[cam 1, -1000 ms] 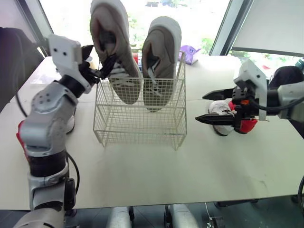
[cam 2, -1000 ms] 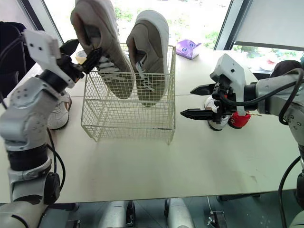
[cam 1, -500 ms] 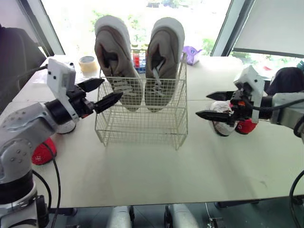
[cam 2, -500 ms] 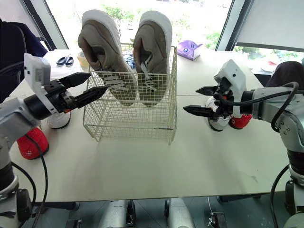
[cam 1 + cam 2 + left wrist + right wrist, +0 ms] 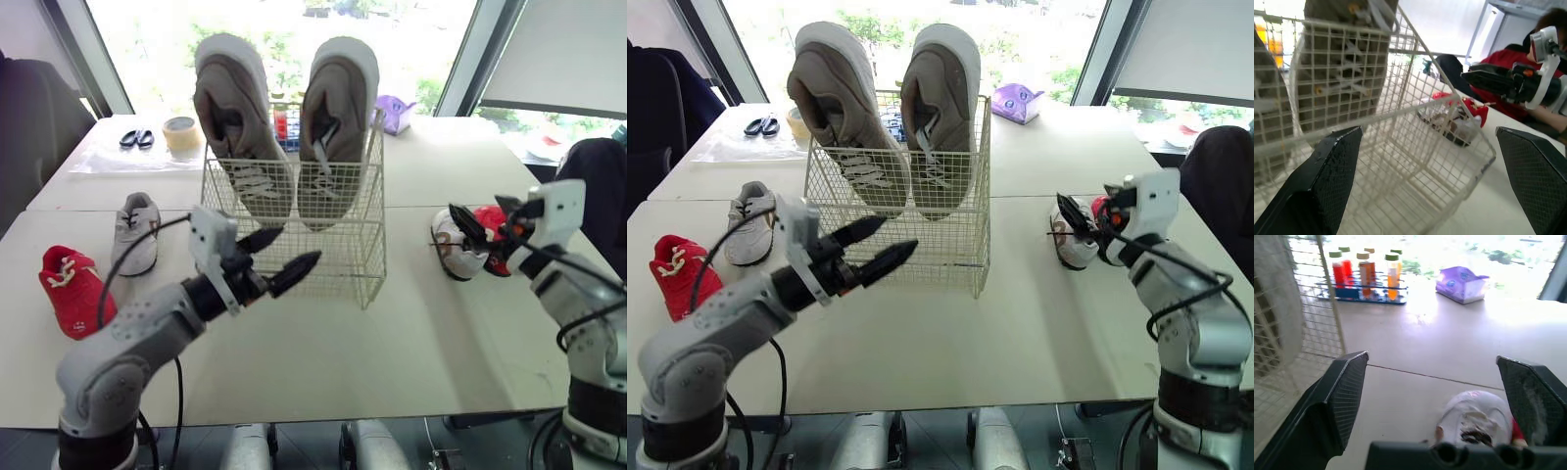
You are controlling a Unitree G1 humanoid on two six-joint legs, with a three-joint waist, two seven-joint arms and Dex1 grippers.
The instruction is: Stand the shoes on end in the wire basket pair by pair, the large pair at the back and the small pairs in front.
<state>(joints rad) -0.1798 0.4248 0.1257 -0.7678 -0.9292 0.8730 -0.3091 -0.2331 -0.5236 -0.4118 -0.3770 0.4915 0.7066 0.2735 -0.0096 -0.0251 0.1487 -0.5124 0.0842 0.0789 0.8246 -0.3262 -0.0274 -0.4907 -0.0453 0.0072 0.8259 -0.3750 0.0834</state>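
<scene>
Left eye view: left hand (image 5: 300, 244) lowered (jaws apart).

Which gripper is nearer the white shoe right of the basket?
Right. The right gripper is right by the white shoe; the left gripper sits in front of the wire basket.

Two large grey-brown sneakers (image 5: 240, 127) are standing in one wire basket (image 5: 343, 264). Two small red shoes (image 5: 71, 289) and two small pale shoes (image 5: 135, 233) are lying on the tabletop (image 5: 392, 362), beside one tape roll (image 5: 180, 132), one pair of scissors (image 5: 132, 138) and one purple tissue pack (image 5: 394, 113).
</scene>
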